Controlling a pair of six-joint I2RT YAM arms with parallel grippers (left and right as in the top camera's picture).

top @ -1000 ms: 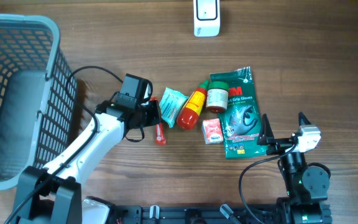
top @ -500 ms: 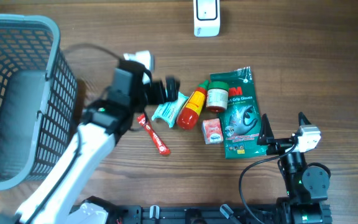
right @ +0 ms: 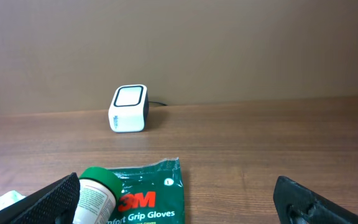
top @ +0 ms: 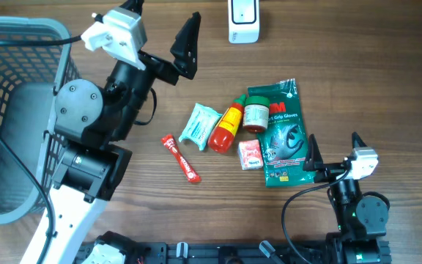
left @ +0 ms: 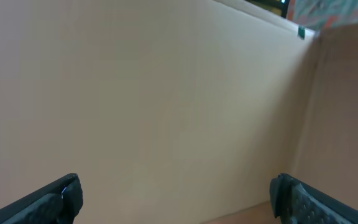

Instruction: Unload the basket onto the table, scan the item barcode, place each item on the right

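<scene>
1. Left gripper (top: 165,15): I see the black fingers spread as wide as they go, nothing between them. It is raised high over the far left of the table. Its wrist camera shows only a plain beige wall, with a corner at the right.
2. Right gripper (top: 334,150): jaws fully apart too, holding nothing, parked at the near right, just beside the gloves pack.
3. Red sachet (top: 180,158): a thin, flat, glossy stick lying diagonally on the table, free of both grippers. It sits near the teal pouch (top: 200,126), left of the item cluster.
4. Barcode scanner (top: 243,20): a white rounded plastic block with a dark back, at the far edge, well apart from the sachet.
5. Rest of the cluster:
   - a crinkled teal pouch
   - a red bottle (top: 226,126) with a yellow label
   - a white jar (top: 254,116) with a green lid
   - a small red-and-white box (top: 250,154)
   - a flat green 3M grip gloves pack (top: 284,139), shiny film
6. Basket (top: 20,110): grey plastic lattice with a rounded rim, far left.
7. Surface: brown wood-grain table (top: 357,81), matte. The wall behind it is plain beige.
8. Versus a second ago: the left gripper was low at the sachet with its jaws narrower. Now it is up, swung away and wide open. The sachet has gone from near-upright in the overhead view to diagonal. The right arm and the other items match.
</scene>
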